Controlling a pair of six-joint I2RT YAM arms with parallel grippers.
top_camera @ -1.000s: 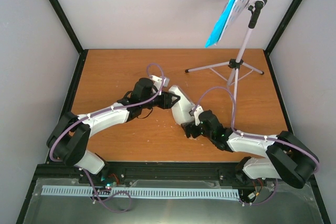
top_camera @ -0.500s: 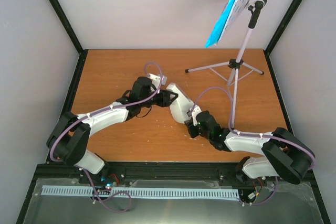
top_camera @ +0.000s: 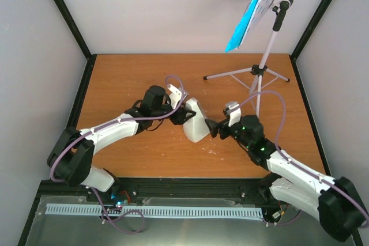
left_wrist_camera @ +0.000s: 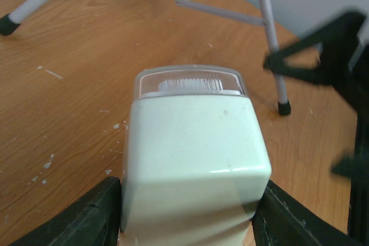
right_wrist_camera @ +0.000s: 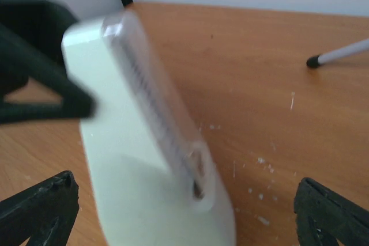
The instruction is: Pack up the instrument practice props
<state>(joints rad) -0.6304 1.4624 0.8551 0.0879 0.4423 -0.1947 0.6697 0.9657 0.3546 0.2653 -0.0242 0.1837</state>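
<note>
The small white pyramid-shaped metronome [top_camera: 195, 122] with its clear cover sits mid-table. My left gripper [top_camera: 184, 113] is shut on its sides; in the left wrist view the black fingers [left_wrist_camera: 86, 220] press both flanks of the metronome [left_wrist_camera: 193, 142]. My right gripper [top_camera: 214, 127] is open, just right of it and apart. In the right wrist view the metronome [right_wrist_camera: 138, 142] stands tilted between wide-spread fingers [right_wrist_camera: 40, 211]. The white perforated music stand [top_camera: 266, 50] stands on its tripod at the back right. Bright blue sheet-music pages [top_camera: 249, 18] rest on its desk.
The stand's tripod legs [top_camera: 242, 73] spread over the back right of the wooden table [top_camera: 127, 79]; they also show in the left wrist view [left_wrist_camera: 230, 12]. One leg tip [right_wrist_camera: 314, 60] shows in the right wrist view. Black frame posts and white walls enclose the table.
My right gripper has opened fully and risen. My left gripper still holds the metronome, which has swung more upright.
</note>
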